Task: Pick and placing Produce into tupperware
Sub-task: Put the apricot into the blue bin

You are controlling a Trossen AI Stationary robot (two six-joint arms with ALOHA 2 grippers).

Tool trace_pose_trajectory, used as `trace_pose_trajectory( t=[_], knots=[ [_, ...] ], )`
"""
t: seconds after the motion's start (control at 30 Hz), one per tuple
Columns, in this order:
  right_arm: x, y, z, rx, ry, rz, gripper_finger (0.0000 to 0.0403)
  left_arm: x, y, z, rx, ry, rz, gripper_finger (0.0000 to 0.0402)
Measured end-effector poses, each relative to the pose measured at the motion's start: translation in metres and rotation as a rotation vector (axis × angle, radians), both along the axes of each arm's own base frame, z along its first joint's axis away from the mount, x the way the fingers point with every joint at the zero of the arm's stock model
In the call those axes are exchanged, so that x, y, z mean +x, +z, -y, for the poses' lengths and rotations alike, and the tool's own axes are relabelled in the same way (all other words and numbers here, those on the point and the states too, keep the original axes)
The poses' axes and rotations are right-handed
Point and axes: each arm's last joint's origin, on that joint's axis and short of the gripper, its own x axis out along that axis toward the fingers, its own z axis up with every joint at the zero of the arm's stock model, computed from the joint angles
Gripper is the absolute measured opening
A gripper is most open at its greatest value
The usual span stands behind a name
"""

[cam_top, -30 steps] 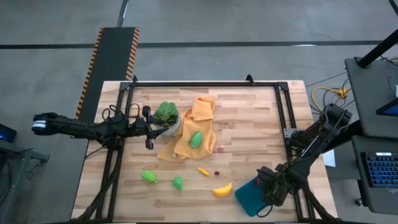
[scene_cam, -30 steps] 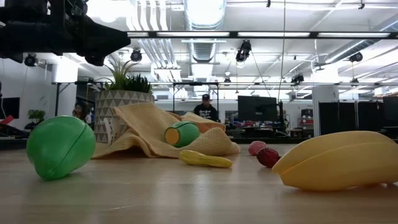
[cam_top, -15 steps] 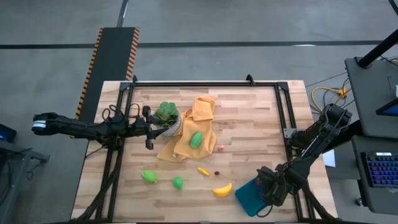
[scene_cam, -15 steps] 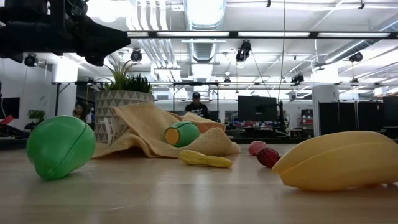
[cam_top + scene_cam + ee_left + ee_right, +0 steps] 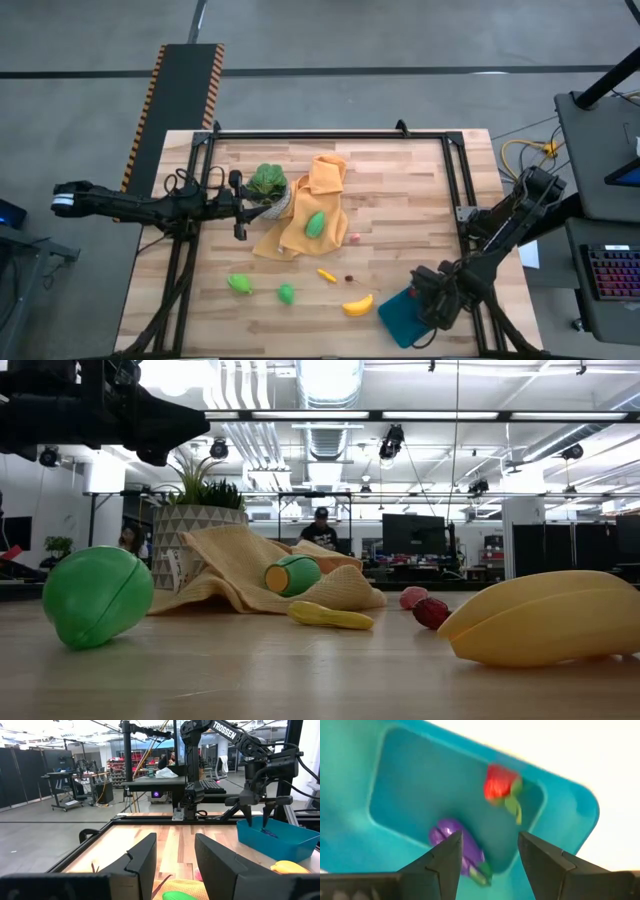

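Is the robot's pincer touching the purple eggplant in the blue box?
Apart. The right wrist view shows the right pincer open above the tupperware, the eggplant lying loose on its floor below.

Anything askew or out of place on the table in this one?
One thing: the orange cloth lies rumpled mid-table, draped against the potted plant, with a green piece resting on it. The tupperware sits skewed at the table's near right corner, holding an eggplant and a red piece. Nothing looks spilled or damaged.
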Motion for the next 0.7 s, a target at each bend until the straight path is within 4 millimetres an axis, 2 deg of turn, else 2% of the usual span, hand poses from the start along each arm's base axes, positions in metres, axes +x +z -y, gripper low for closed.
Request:
trace_pose_trajectory(
  t=[0.23, 0.37, 0.53, 0.6, 0.7],
  knots=[
    [0.016, 0.015, 0.004, -0.095, 0.105, 0.168, 0.0182, 0.0, 0.0, 0.0, 0.0, 0.0, 0.0, 0.0121],
    [0.027, 0.024, 0.008, -0.253, 0.196, 0.313, 0.0183, 0.0, 0.0, 0.0, 0.0, 0.0, 0.0, 0.0121],
    [0.039, 0.032, 0.019, -0.56, 0.264, 0.481, 0.0179, 0.0, 0.0, 0.0, 0.0, 0.0, 0.0, 0.0121],
    [0.044, 0.033, 0.025, -0.66, 0.259, 0.512, 0.0177, 0.0, 0.0, 0.0, 0.0, 0.0, 0.0, 0.0121],
    [0.053, 0.033, 0.036, -0.697, 0.259, 0.48, 0.0179, 0.0, 0.0, 0.0, 0.0, 0.0, 0.0, 0.0121]
  ],
)
